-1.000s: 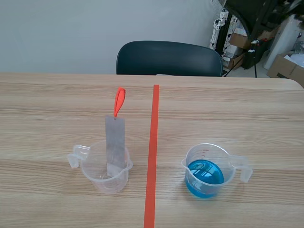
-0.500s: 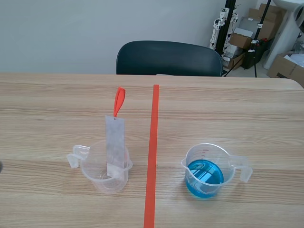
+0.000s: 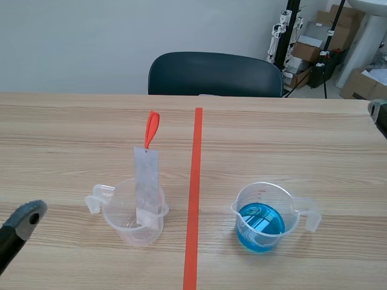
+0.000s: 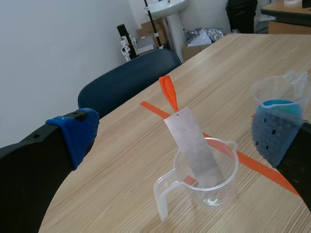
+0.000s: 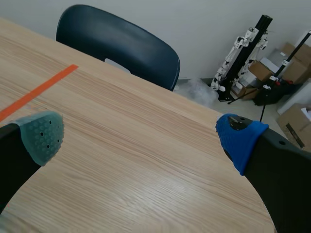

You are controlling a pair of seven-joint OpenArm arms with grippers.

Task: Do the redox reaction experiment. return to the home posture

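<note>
A clear beaker point(image 3: 136, 214) stands left of the red tape line, with a grey metal strip point(image 3: 145, 181) leaning in it. An orange loop point(image 3: 151, 128) tops the strip. A second clear beaker point(image 3: 263, 216), right of the line, holds blue liquid. My left gripper point(image 4: 177, 131) is open, back from the strip beaker point(image 4: 206, 177) and above table level. One of its fingers point(image 3: 25, 219) shows at the scene's lower left. My right gripper point(image 5: 141, 136) is open over bare wood, holding nothing. A bit of the right arm point(image 3: 379, 113) shows at the table's right edge.
A dark chair point(image 3: 214, 74) stands at the table's far side. Stands and cardboard boxes point(image 3: 363, 84) sit beyond the far right corner. The blue-liquid beaker point(image 4: 282, 94) lies just past my left gripper's right finger.
The dark arm at the scene's upper right has dropped out of view there. A left finger has come in at the lower left, and part of the right arm at the right edge.
</note>
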